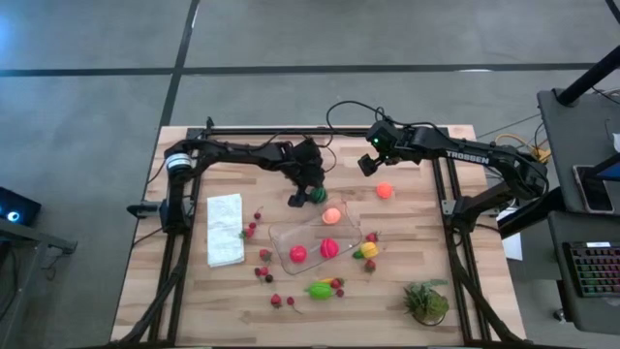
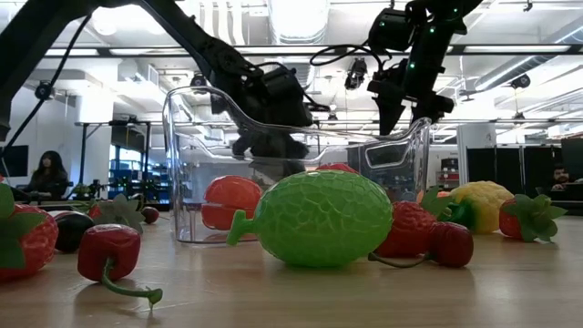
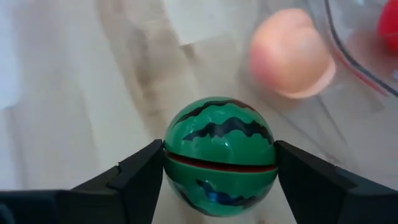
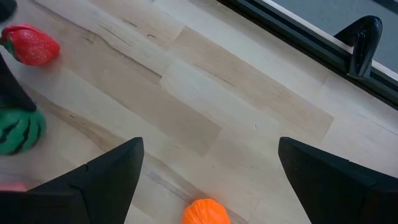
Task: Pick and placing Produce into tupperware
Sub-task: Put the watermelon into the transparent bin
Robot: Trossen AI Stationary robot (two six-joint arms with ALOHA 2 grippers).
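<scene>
Your left gripper (image 3: 219,180) clamps round striped dark-green toy melon (image 3: 219,155); smooth ball may squirt out short of clear plastic tupperware (image 1: 315,242). Right gripper (image 4: 208,180) hangs agape.

Melon (image 1: 317,195) betw. left jaws, just beyond tupperware (image 1: 291,236); cloth (image 1: 225,229) to its left.

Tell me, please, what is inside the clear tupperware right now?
Inside the tupperware lie two red produce pieces, side by side. A peach-coloured one sits at its far rim; whether that is inside cannot be told. Nothing else shows through the clear walls.
</scene>
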